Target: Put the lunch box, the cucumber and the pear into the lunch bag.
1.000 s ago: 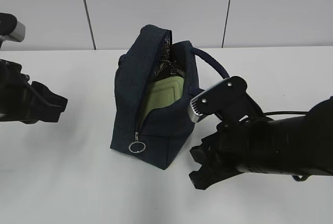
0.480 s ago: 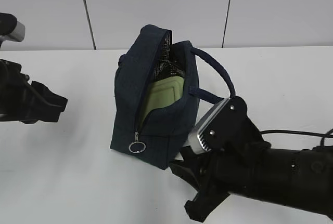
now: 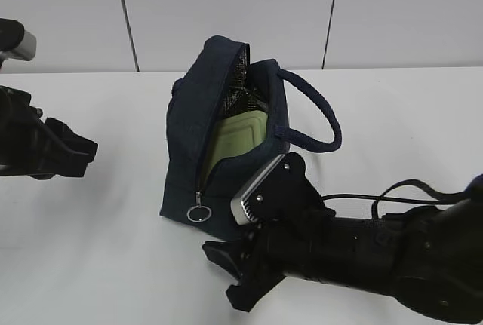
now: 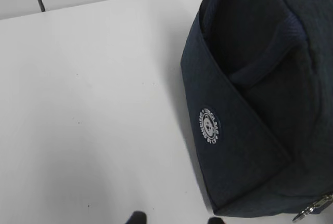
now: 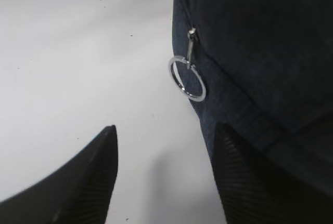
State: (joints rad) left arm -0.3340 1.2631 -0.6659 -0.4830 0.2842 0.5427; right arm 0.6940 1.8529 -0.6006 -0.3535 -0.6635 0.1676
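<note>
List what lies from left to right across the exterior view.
Left arm's hand → ring pull → lunch box inside the open lunch bag → loop handle. The right arm's hand sits low in front and overlaps the bag's span, so it is left out of the order.

A: The lunch bag (image 3: 226, 151) is looking like matt, woven navy cloth, and its lining (image 3: 243, 87) is showing a silvery sheen at the top of the opening.

B: The ring pull (image 5: 187, 78) is gleaming like polished metal. The lunch box (image 3: 235, 142) lid is looking smooth, matt green plastic. The right gripper's fingers (image 5: 96, 177) are showing plain black pads.
</note>
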